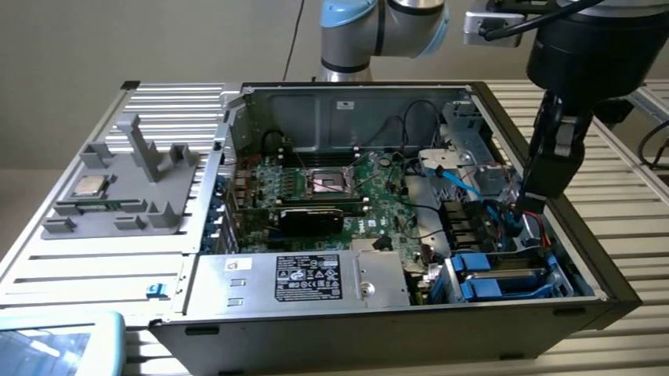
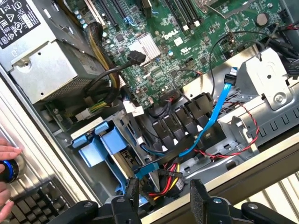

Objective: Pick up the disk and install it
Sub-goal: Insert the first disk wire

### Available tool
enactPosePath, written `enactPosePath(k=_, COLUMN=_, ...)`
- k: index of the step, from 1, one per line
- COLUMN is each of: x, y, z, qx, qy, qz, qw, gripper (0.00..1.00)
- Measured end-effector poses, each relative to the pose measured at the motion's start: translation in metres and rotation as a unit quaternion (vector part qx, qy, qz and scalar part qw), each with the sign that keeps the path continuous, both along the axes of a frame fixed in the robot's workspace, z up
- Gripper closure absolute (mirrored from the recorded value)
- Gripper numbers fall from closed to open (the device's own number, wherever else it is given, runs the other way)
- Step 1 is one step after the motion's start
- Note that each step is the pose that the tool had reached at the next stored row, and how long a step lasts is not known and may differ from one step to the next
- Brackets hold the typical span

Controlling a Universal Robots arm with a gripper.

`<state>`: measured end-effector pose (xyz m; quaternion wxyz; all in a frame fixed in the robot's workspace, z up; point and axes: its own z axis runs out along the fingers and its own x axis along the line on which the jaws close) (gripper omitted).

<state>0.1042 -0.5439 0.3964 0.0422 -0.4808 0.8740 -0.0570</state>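
The disk's blue carrier (image 1: 493, 283) lies low in the drive bay at the front corner of the open computer case (image 1: 585, 266), on the exterior view's right. A strip of grey metal shows between its blue parts; no label is visible. In the wrist view the blue carrier (image 2: 100, 145) sits slotted in the bay beside the motherboard. My gripper (image 1: 531, 205) hangs above the case's right rim, behind the bay. Its black fingers (image 2: 133, 193) stand apart, and my gripper (image 2: 166, 198) is open with only cables behind the gap.
A silver power supply (image 1: 303, 278) with a black label sits next to the bay. Blue SATA cables (image 2: 217, 109) and red-yellow wires (image 2: 163, 184) run under the fingers. A CPU chip (image 1: 87, 186) rests on a grey fixture. A hand (image 2: 7, 154) on a blue knob and a keyboard (image 2: 42, 200) lie outside the case.
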Motion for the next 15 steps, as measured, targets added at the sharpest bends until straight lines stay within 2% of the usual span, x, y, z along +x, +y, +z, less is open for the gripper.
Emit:
enactPosePath(k=3, x=0.0000, y=-0.0057, z=0.0019, qx=0.0059, qy=0.0000, qz=0.000, qw=1.0000, gripper=0.44)
enactPosePath(k=5, x=0.0000, y=-0.0093, z=0.0020, qx=0.0109, qy=0.0000, qz=0.000, qw=0.9999, gripper=0.44)
enactPosePath(k=6, x=0.0000, y=-0.0100, z=0.0019, qx=0.0126, qy=0.0000, qz=0.000, qw=0.9999, gripper=0.44)
enactPosePath(k=15, x=0.0000, y=-0.0100, z=0.0020, qx=0.0130, qy=0.0000, qz=0.000, qw=0.9999, gripper=0.44)
